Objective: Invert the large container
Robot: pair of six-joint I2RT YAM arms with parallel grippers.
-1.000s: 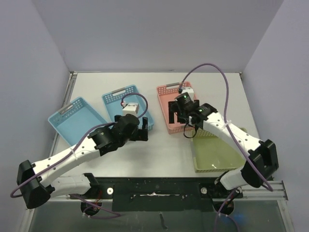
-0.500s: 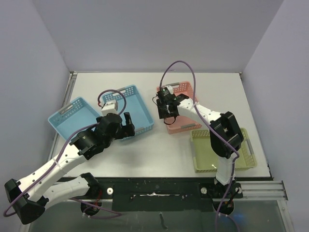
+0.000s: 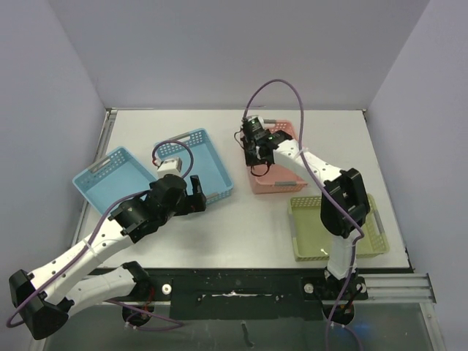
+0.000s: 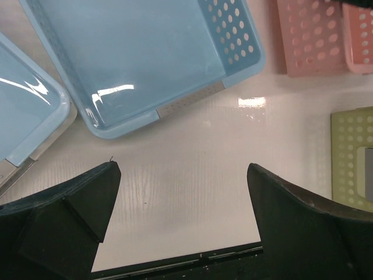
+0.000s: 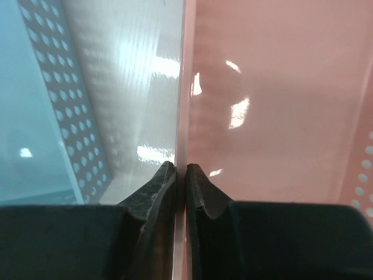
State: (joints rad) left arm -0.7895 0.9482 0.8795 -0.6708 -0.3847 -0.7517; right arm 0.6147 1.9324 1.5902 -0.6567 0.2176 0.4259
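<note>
Right jaws clamp pink basket (image 5: 262, 116) by its thin wall, left jaws hang apart over bench (image 4: 192, 175); narrow pinch may slip mid-flip, dropping it.

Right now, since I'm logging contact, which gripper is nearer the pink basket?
Right. The right gripper pinches a wall of the pink basket; the left gripper hangs open by the middle blue basket.

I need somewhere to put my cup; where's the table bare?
Bare: the front middle of the table, between the inner blue basket, pink basket and green basket; also the far strip by the back wall. Crowded: the left side, where the outer blue basket sits close to the inner one.
</note>
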